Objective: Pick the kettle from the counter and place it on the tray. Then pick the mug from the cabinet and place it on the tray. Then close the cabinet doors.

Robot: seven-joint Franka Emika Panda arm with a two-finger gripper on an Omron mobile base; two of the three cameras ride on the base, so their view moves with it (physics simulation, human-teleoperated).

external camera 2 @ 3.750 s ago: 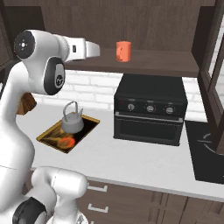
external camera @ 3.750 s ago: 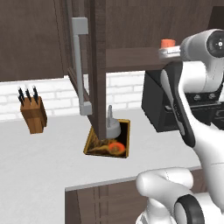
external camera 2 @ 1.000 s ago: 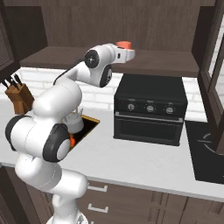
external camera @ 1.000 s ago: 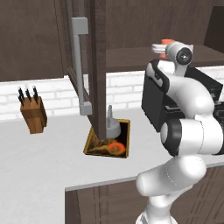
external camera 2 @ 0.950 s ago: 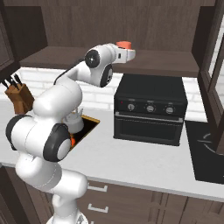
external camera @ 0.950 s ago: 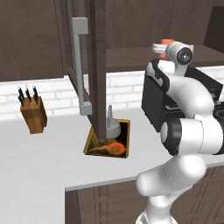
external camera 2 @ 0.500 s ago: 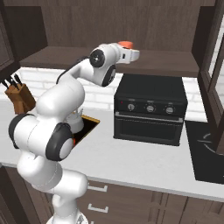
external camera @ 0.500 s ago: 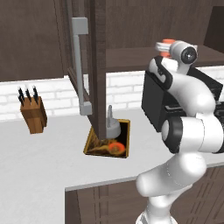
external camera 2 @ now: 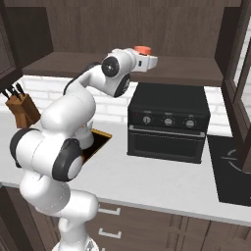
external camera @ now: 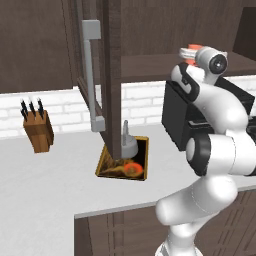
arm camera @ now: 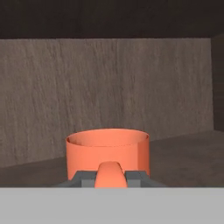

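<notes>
Arm reaches into dark wooden cabinet (external camera 2: 196,68), gripper (arm camera: 111,176) pinching the mug's handle.
Jaws pressed onto the loop handle from both sides; mug (arm camera: 107,153) upright on the cabinet shelf, just ahead of the fingertips, plain smooth orange cylinder. Square gold-rimmed tray (external camera: 107,164) on pale counter (external camera: 45,185) carries the grey metal kettle (external camera: 127,144).

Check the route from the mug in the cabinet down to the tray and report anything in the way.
The gripper is shut on the mug by its handle, up on the cabinet shelf. On the tray the kettle already takes up part of the space, and the open cabinet door hangs in front of it in the left base view. Nothing else visible blocks the way down.
</notes>
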